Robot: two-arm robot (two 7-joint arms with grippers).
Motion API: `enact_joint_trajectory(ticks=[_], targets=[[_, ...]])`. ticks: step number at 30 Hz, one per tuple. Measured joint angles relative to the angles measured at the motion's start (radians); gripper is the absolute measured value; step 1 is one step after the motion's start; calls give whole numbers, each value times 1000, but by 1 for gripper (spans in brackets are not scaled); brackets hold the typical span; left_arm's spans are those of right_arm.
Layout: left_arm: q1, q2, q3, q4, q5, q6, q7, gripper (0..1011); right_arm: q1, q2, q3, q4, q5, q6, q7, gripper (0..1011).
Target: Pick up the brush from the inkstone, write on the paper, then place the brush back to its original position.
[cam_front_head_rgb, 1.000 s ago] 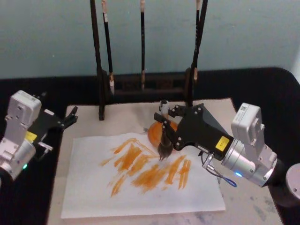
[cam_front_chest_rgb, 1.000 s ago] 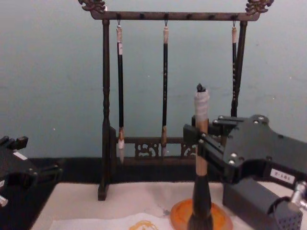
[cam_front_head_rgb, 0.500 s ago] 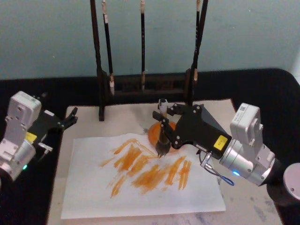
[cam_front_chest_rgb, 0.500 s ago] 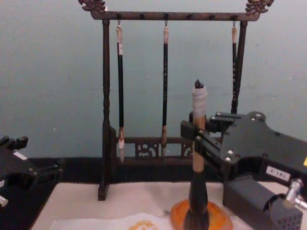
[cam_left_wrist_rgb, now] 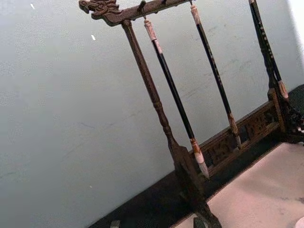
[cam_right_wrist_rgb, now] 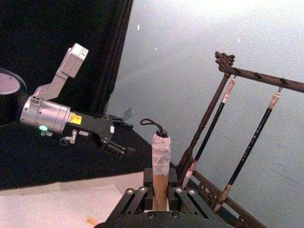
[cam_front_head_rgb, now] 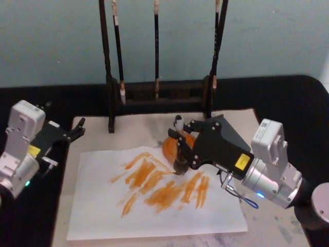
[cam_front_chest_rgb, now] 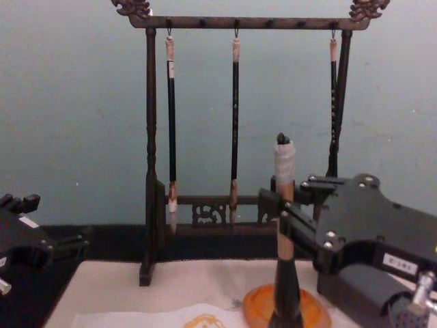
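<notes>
At the paper's (cam_front_head_rgb: 103, 211) far edge, your right pincer (cam_front_head_rgb: 181, 141) grips the brush (cam_front_head_rgb: 180, 163) upright beside the inkstone (cam_front_head_rgb: 168, 147); left pincer (cam_front_head_rgb: 73, 130) wide, well apart.

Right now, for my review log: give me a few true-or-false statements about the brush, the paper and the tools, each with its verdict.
1. The right tool holds the brush upright. True.
2. The brush lies flat in the inkstone. False: it is held tuft down, over the paper beside the inkstone.
3. The paper is blank. False: it carries orange strokes.
4. Three thin brushes hang on the rack. True.
5. The left tool grips the paper. False: it is open and off the paper, at the mat's left corner.
</notes>
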Motion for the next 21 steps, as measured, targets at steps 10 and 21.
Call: enact_joint_trajectory(ticks=[10, 21], targets=[[0, 0, 0, 0, 0, 0, 0, 1001, -31, 22, 15, -29, 5, 13, 5, 176], [0, 0, 0, 0, 0, 0, 0, 1001, -69, 47, 37, -68, 17, 21, 5, 176]])
